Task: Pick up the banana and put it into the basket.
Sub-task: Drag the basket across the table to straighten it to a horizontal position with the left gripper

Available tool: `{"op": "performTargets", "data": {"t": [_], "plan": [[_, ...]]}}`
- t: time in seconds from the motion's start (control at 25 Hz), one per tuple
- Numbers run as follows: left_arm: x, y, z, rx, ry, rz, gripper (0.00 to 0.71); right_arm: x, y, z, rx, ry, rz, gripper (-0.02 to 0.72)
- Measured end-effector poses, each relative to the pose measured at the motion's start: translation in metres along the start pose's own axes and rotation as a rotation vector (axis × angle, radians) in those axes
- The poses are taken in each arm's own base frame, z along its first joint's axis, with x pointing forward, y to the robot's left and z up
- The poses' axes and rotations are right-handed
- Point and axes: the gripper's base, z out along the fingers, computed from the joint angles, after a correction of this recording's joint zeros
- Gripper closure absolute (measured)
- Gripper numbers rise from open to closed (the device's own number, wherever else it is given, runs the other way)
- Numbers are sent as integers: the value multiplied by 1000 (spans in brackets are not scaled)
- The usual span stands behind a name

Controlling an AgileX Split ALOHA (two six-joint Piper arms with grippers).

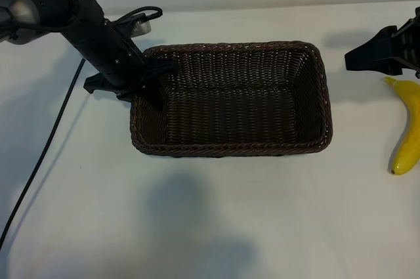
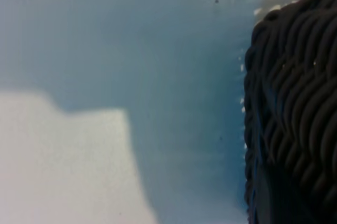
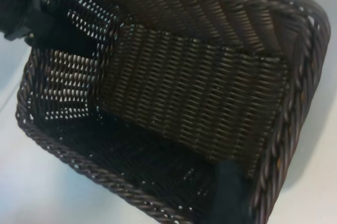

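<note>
A dark wicker basket [image 1: 231, 98] sits near the middle of the white table [image 1: 216, 226], empty, while the banana [image 1: 408, 128] lies untouched at the table's right edge, well apart from the basket and partly cut off by the frame.

The left gripper [image 1: 146, 82] is down at the basket's left end, its jaws narrowed over the braided rim; they appear clamped on that wall, as if to steady it, though the dark fingers against dark wicker make the contact hard to confirm. The left wrist view shows only weave pressed close and bare table beside it.

The right gripper [image 1: 375, 56] hovers near the table's right edge well above the table beside the banana's stem end, jaws apart and holding nothing. One of its own fingers shows, dark and blurred, at the bottom of the right wrist view, which looks into the basket rather than at the fruit.

The pick has not begun. The risks from here: the smooth, curved banana could roll or slide off the nearby table edge if the fingers close off-centre or nudge it outward; a grip near the tapered stem could let it swing or slip during the carry; and if the left hold shifts the basket, the drop could catch the rim instead of landing inside.
</note>
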Motion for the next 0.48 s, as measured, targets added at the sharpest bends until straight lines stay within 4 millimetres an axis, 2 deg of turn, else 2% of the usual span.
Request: {"op": "performTargets", "data": {"t": [0.48], "plan": [[-1, 2, 6, -3, 20, -3, 544, 0, 0, 0, 1, -1, 0, 201]]}}
